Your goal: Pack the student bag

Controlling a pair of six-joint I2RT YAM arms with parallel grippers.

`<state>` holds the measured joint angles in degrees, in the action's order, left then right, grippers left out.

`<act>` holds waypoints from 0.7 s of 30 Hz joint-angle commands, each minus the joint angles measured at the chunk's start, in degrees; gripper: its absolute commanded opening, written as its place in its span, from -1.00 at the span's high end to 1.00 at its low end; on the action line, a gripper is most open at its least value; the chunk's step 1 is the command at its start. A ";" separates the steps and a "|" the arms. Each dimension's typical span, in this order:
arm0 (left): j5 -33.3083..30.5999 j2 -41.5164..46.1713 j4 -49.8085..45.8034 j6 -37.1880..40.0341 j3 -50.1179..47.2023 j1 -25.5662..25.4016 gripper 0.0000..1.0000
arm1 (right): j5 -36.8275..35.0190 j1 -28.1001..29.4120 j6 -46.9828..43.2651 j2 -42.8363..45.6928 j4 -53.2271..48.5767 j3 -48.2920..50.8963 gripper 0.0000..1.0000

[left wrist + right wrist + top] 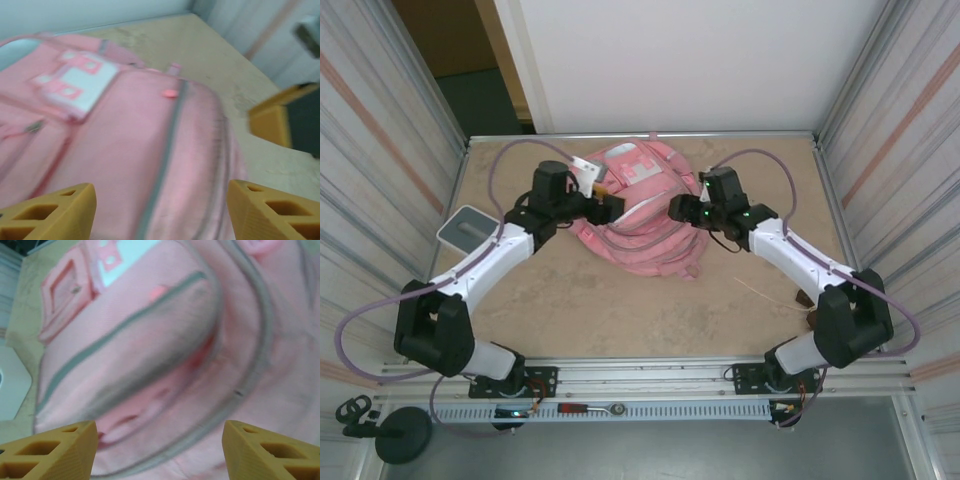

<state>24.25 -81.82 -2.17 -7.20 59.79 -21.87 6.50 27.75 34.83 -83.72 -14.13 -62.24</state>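
Observation:
The student bag [638, 215], pink with grey zip lines and a white patch [632, 166], lies at the back middle of the table. My left gripper [607, 207] hovers at the bag's left side and my right gripper [677, 209] at its right side, facing each other. In the left wrist view the left gripper [162, 212] is open above the bag [130, 150], nothing between its fingers. In the right wrist view the right gripper [160, 452] is open too, over the bag [165, 340], where a pocket slit [145, 410] gapes slightly. Both views are blurred.
A flat grey-and-white case [468, 228] lies at the left, near the left arm. A small brown object [804, 297] and a thin stick [760, 290] lie at the right by the right arm. Corrugated walls close in both sides.

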 commanded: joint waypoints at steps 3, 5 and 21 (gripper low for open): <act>-2.66 -3.52 1.08 -7.74 0.04 4.31 -0.40 | -8.00 2.34 -4.93 -5.90 0.91 -5.05 -0.33; -3.03 -6.07 -1.12 -7.46 2.07 4.66 -0.41 | -10.80 2.97 -5.78 -9.22 -0.97 -6.30 -0.32; 4.41 -16.92 -5.74 -1.33 8.38 2.36 -0.28 | 3.68 -5.21 1.03 -0.10 4.22 9.96 -0.33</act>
<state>26.00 -97.06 -6.37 -11.03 66.37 -18.72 3.33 24.80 31.68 -84.82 -13.43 -55.22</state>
